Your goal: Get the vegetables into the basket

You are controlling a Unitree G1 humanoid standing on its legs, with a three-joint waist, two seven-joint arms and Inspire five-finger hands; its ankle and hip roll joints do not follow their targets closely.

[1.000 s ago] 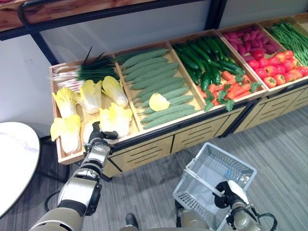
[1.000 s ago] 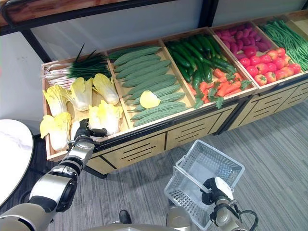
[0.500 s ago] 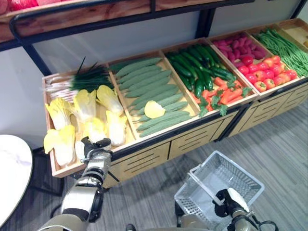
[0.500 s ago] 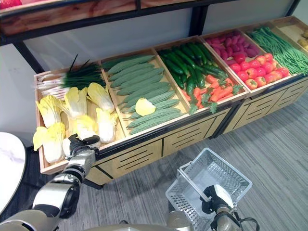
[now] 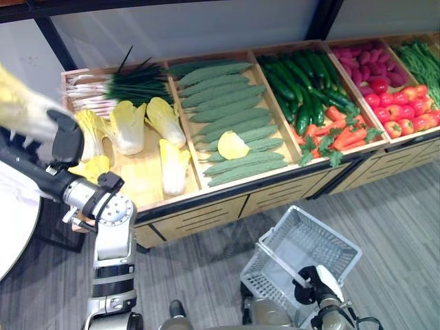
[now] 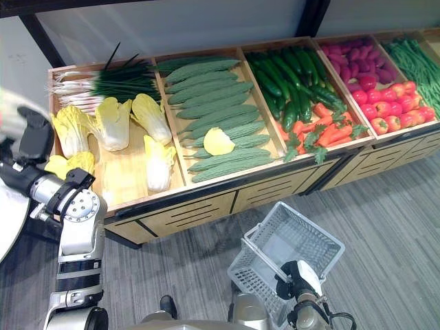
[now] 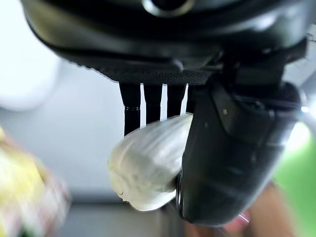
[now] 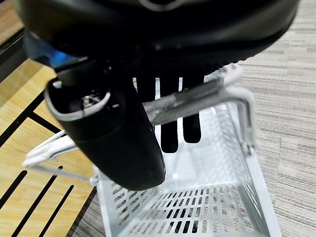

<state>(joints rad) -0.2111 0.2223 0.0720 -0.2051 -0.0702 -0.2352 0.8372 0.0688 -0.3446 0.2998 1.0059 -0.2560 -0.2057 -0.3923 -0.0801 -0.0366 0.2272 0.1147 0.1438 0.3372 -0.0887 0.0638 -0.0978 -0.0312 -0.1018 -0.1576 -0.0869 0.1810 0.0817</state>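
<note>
In the left eye view, the left hand is raised at the left edge, above the near-left corner of the wooden produce stand. It carries a pale yellow-white cabbage, which is blurred and sticks out past the hand toward the view's upper left. In the leftmost crate, more napa cabbages lie on the boards beside a bunch of spring onions. The next crate holds long ridged cucumbers with one loose yellow leaf on top. Further right lie dark cucumbers, carrots, apples and green beans. Low in the view, the white basket hangs over the grey floor, well apart from the stand, with the right hand at its handle.

The right eye view shows the same layout: the left hand is up by the stand's left end, and the basket is in front of the stand's drawers.

In the left wrist view, the fingers and the thumb curl round the whitish base of the cabbage, pinching it between them.

In the right wrist view, the right hand's fingers are hooked under the basket's handle with the thumb closed over it; the slotted basket hangs below, with nothing visible inside.
</note>
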